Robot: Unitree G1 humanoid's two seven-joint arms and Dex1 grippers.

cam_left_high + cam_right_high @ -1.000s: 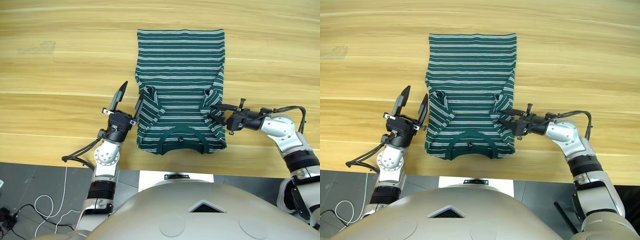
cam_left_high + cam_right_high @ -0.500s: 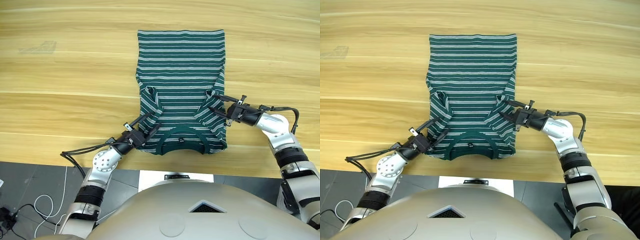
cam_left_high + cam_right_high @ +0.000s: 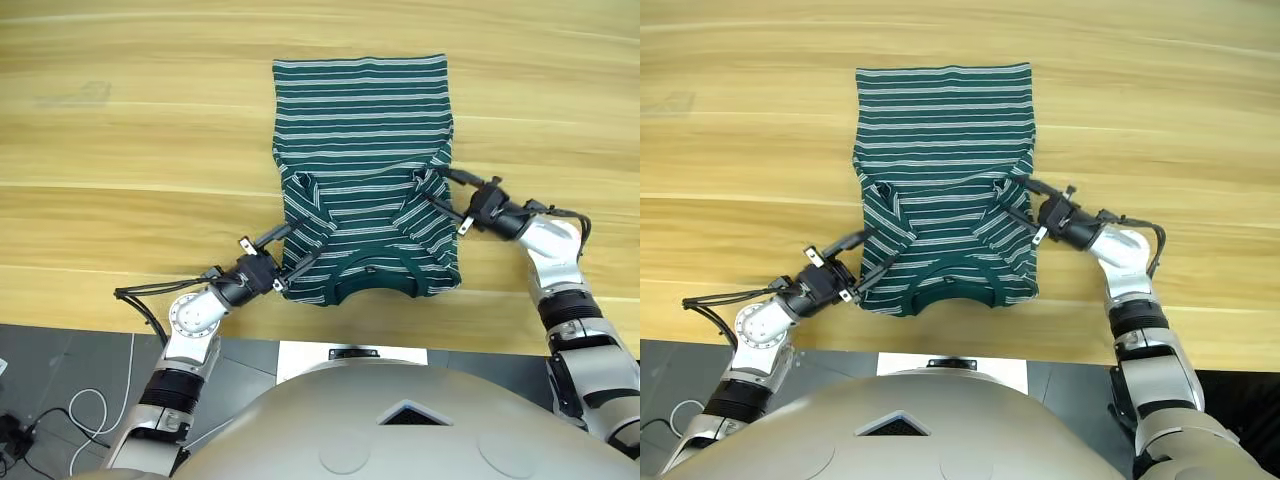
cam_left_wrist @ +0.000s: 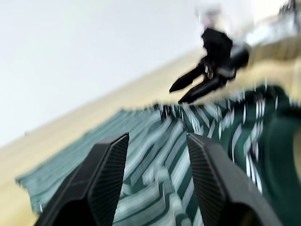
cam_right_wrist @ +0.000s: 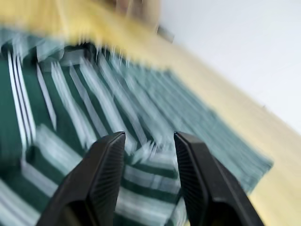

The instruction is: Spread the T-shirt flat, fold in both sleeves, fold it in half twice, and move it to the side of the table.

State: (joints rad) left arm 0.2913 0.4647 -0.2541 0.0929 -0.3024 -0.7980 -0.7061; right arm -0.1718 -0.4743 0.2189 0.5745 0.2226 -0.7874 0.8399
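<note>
A dark green T-shirt with white stripes lies on the wooden table, both sleeves folded in and the collar toward me. My left gripper is open, low over the shirt's near left shoulder. In the left wrist view its fingers straddle striped cloth. My right gripper is open at the right sleeve fold. In the right wrist view its fingers hover over the shirt. Nothing is held.
Bare wood stretches to both sides of the shirt and beyond its far hem. The table's near edge runs just behind my wrists, with dark floor and loose cables below.
The left gripper tipped down from upright beside the shirt and slid onto its near left corner. The right gripper moved farther along the right sleeve fold. The near part of the shirt rumpled slightly.
</note>
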